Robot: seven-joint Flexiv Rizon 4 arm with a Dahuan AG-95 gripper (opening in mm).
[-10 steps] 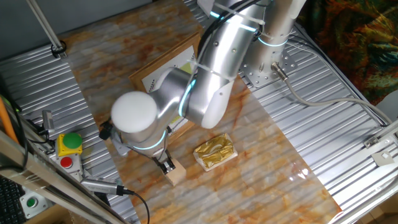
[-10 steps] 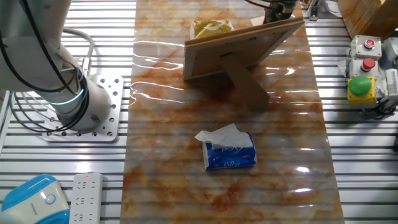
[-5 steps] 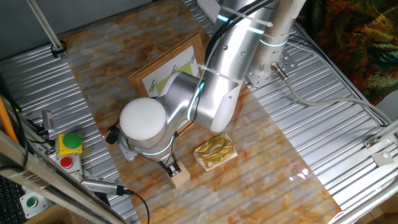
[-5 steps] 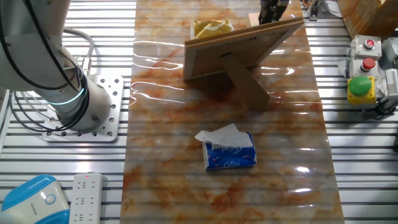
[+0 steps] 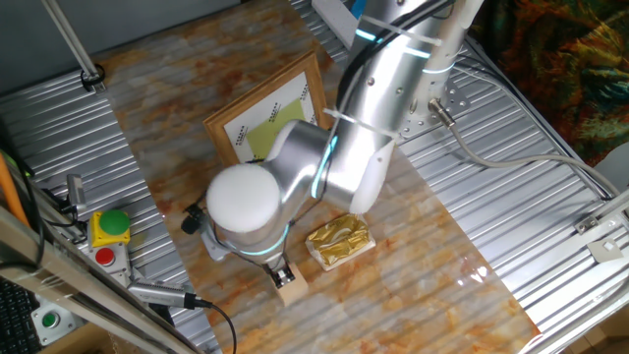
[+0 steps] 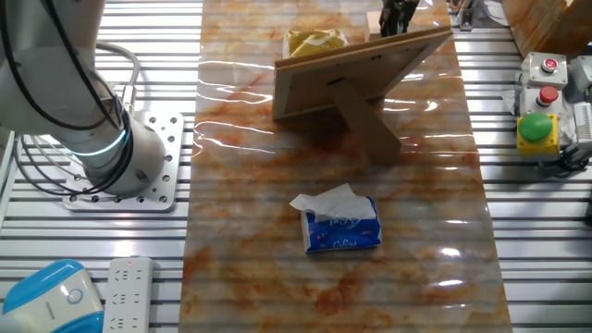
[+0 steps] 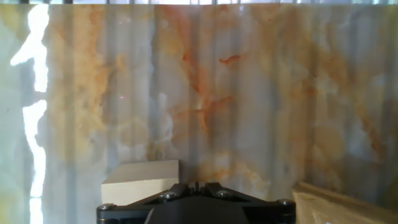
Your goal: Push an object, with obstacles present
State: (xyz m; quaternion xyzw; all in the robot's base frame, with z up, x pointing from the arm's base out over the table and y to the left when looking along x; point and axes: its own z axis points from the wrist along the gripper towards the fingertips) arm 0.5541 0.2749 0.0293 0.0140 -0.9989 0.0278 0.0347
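The small light-tan wooden block (image 5: 291,286) lies on the marble table near its front edge, just left of the gold foil packet (image 5: 339,242). My gripper (image 5: 281,269) is shut with nothing in it, and its tips stand against the block's far side. In the hand view the block (image 7: 142,180) sits just left of the shut fingertips (image 7: 198,185). The picture frame (image 5: 269,118) stands behind the arm. In the other fixed view the frame's back (image 6: 361,67) hides at most the gripper's tips, and the packet (image 6: 314,42) peeks above it.
A blue tissue pack (image 6: 340,228) lies mid-table on the frame's back side. A box with a green button (image 5: 109,227) sits on the ribbed metal beside the table. A tan edge (image 7: 339,205) shows at the hand view's lower right.
The gripper has slid toward the table's front edge with the block moving ahead of it, now closer alongside the gold packet. The frame and packet have stayed put.
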